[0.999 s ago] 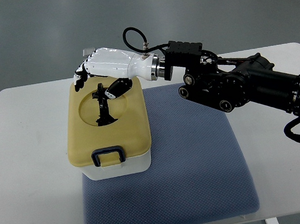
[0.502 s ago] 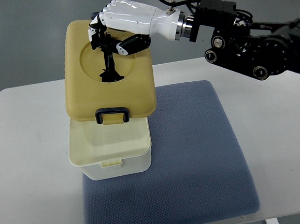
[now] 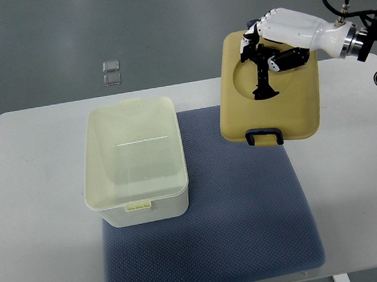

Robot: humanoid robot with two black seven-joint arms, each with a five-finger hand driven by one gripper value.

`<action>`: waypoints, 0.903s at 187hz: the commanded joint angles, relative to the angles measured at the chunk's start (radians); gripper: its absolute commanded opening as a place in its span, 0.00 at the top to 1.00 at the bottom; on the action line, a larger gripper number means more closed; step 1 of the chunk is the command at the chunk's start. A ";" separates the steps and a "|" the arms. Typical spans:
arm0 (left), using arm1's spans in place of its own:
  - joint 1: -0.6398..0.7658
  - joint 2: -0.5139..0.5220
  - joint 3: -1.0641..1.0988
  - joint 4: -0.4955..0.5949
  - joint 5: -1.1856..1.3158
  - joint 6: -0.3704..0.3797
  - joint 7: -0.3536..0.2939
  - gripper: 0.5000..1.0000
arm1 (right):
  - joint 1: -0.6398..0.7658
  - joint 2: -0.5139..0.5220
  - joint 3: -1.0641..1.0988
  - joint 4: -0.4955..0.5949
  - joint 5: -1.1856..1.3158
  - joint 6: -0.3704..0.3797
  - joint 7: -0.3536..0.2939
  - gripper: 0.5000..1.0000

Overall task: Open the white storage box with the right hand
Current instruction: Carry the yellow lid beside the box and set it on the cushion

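The white storage box (image 3: 135, 161) stands open on the left part of the blue mat, its inside empty. My right hand (image 3: 278, 32) is shut on the black handle (image 3: 261, 73) in the middle of the tan lid (image 3: 269, 89). It holds the lid in the air, above the mat's back right corner and well to the right of the box. A black latch (image 3: 264, 137) hangs at the lid's near edge. My left arm is not in view.
The blue mat (image 3: 246, 208) covers the middle of the white table (image 3: 37, 211). Two small clear objects (image 3: 111, 73) lie on the grey floor beyond the table's back edge.
My right hand has lifted the tan lid off the box and carried it up and to the right. The box now stands open.
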 commanded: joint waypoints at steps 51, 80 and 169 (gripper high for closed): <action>0.000 0.000 0.001 -0.003 0.000 0.002 0.000 0.00 | -0.168 0.166 -0.003 -0.017 -0.005 -0.060 0.000 1.00; 0.000 0.000 0.000 -0.003 0.000 0.002 0.000 0.00 | -0.203 0.192 0.008 -0.019 -0.002 -0.061 0.000 0.14; 0.000 0.000 0.001 -0.003 0.000 0.000 0.000 0.00 | -0.179 -0.065 -0.032 0.062 -0.002 0.152 0.000 0.14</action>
